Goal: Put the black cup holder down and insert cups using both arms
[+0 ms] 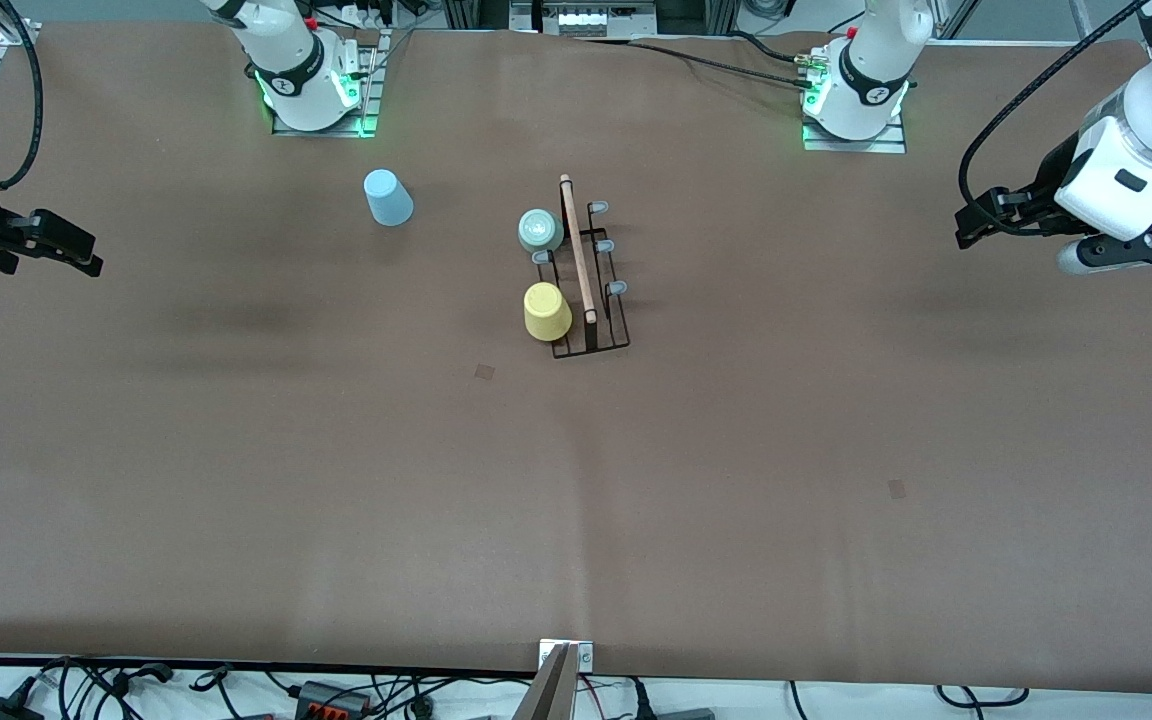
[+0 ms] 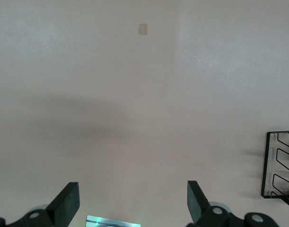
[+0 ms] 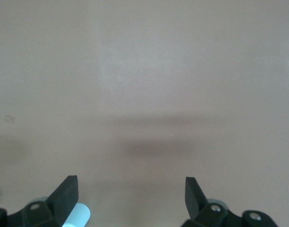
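Observation:
The black cup holder stands at mid-table with its wooden rod on top. The mint green cup and the yellow cup sit on its pegs on the side toward the right arm's end. The light blue cup stands upside down on the table near the right arm's base. My left gripper is open and empty, raised over the left arm's end of the table; its wrist view catches a corner of the holder. My right gripper is open and empty at the right arm's end, with the blue cup beside one finger in its wrist view.
The arm bases stand along the table's edge farthest from the front camera. Small tape patches lie flat on the brown table cover. A metal bracket and cables sit at the edge nearest the front camera.

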`<state>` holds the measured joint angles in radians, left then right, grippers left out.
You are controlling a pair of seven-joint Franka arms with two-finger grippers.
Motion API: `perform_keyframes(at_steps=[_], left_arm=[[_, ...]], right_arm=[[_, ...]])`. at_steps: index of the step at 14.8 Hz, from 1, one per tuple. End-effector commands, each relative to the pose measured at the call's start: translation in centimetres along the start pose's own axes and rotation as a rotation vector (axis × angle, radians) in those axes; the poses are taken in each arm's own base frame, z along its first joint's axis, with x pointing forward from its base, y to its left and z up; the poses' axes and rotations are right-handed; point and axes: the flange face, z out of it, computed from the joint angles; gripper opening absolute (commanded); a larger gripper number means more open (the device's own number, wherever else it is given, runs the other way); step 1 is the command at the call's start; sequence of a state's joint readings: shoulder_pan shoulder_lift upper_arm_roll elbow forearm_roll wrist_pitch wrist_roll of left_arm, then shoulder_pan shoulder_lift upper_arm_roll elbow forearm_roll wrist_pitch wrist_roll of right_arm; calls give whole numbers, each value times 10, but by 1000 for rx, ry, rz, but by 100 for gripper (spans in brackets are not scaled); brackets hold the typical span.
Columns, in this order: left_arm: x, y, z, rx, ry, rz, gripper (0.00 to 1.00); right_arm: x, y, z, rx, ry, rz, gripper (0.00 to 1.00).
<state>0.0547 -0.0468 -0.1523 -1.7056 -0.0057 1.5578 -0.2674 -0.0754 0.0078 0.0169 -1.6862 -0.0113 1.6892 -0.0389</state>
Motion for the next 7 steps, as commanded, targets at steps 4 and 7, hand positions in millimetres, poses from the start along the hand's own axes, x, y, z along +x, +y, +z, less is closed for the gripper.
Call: perform_keyframes(at_steps=[4,7], left_arm=[[2,-2,-5,-20,-5,17,100],[2,-2,-5,-20,-5,16,100]], right_arm=[[-5,-1,-5,1,-10,-12,100],[-5,-1,-5,1,-12,-12,100]])
